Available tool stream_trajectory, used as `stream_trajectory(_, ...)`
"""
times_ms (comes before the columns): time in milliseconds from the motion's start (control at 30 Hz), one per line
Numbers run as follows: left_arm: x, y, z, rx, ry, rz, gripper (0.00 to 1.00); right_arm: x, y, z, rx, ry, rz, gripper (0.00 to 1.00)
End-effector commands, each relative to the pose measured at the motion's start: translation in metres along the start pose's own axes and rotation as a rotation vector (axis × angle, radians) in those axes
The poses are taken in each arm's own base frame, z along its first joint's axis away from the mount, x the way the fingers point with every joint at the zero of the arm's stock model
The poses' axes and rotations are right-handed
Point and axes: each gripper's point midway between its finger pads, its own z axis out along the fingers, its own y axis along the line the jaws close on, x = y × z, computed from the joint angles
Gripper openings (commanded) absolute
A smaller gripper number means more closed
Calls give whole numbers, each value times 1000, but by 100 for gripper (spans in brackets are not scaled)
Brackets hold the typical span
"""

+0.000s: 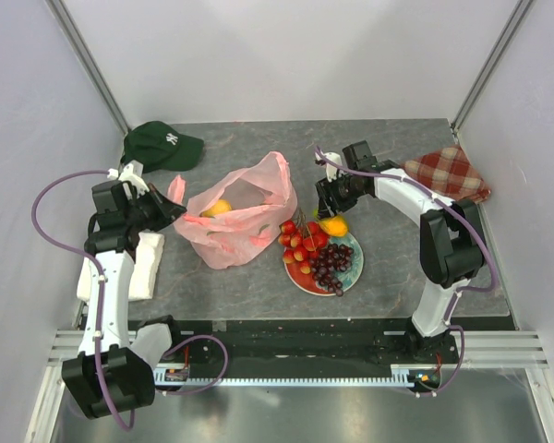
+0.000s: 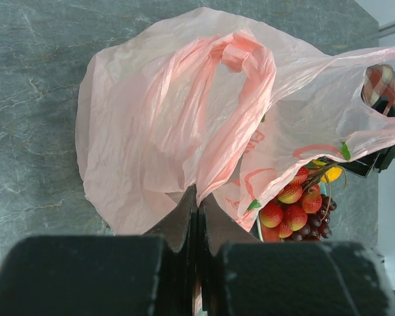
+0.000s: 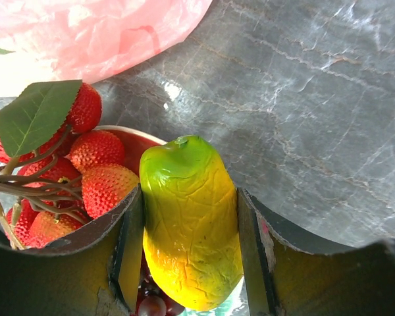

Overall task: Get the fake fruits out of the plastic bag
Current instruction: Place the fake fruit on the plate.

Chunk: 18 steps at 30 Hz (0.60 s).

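**Item:** thin translucent pink plastic bag, lying mid-table.

**Already out, on the round red plate:** we count a cluster of red berries and a dark purple grape bunch.

**In transit:** oblong yellow-green plastic fruit, clamped between the half-spread jaws of the right gripper, just over the plate's rim.

**Left inside, by our judgement:** one yellow fruit.

**Left gripper:** pinched tight on the bag's edge.

**Lettering:** white "NY" monogram on the dark green cap. We cannot read the bag's print.
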Motion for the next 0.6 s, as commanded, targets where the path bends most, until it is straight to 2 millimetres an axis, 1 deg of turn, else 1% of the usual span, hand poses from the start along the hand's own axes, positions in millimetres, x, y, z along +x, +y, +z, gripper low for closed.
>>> stream_trajectory(0,-9,-5,-3,18,-41,-5,4,7,7,8,-47,13,49,35)
stream_trajectory(67,-9,-5,-4,18,-41,-7,4,8,9,10,-55,14,62,35)
stream_trajectory(267,-9,-5,-5,20,-44,-5,4,21,15,13,-77,39,95,36)
stream_trajectory(433,-9,-4,-4,18,-44,-8,4,25,21,17,-88,51,93,38)
stream_trajectory(533,-11,-4,-5,18,-47,-8,4,24,14,19,-54,52,93,45)
stream_trajectory(567,-10,-5,-5,22,-45,-7,4,24,12,19,-45,53,93,50)
